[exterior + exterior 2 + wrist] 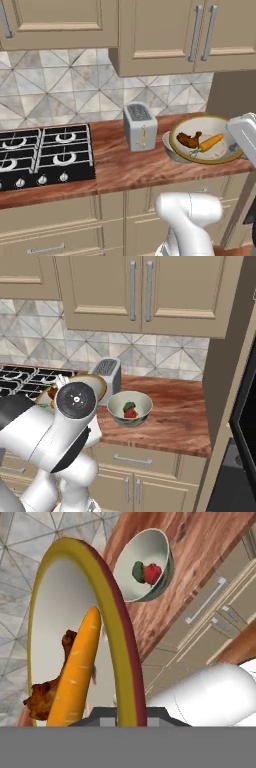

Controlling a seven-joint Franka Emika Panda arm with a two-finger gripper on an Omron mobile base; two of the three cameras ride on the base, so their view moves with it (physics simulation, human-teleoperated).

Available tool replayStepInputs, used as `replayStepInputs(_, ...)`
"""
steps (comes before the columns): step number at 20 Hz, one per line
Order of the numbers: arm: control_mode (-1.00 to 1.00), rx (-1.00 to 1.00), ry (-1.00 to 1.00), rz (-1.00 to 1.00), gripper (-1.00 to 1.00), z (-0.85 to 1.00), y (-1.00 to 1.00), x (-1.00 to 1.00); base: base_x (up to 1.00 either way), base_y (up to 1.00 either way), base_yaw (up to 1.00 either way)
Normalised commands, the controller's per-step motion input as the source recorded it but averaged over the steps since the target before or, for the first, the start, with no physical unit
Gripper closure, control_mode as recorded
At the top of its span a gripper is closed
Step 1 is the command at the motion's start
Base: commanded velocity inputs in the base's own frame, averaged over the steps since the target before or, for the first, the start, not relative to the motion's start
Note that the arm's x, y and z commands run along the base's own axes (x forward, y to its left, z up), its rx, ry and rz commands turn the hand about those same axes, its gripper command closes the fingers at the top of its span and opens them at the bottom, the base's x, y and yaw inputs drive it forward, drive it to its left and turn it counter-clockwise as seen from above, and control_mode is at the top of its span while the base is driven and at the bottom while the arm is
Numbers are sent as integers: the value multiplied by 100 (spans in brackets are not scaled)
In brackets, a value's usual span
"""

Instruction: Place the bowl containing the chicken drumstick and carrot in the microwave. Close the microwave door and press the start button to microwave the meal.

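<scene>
Golden-rimmed, the bowl sits clamped in your gripper, its rim running between the finger tips at the bottom of the hand view. Inside it, the carrot lies just ahead of the tips with the chicken drumstick beside it. From the left base view you see the bowl raised above the wooden counter, near the toaster. Your right base view adds the grey-green bowl beyond the gripper, holding vegetables.

Nothing readable anywhere here, no labels, brands or numbers on the toaster or the stove.
</scene>
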Motion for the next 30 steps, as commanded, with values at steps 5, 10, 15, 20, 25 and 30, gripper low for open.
replayStepInputs(5,100,0,0,0,100,0,0,0,-96,0,-16)
replayStepInputs(10,100,0,0,0,100,0,0,0,-63,0,-47)
replayStepInputs(15,100,0,0,0,100,0,0,0,-28,0,-63)
replayStepInputs(20,100,0,0,0,100,0,0,0,-3,-25,-68)
replayStepInputs(25,100,0,0,0,100,0,0,0,0,-48,-64)
replayStepInputs(30,100,0,0,0,100,0,0,0,0,-76,-58)
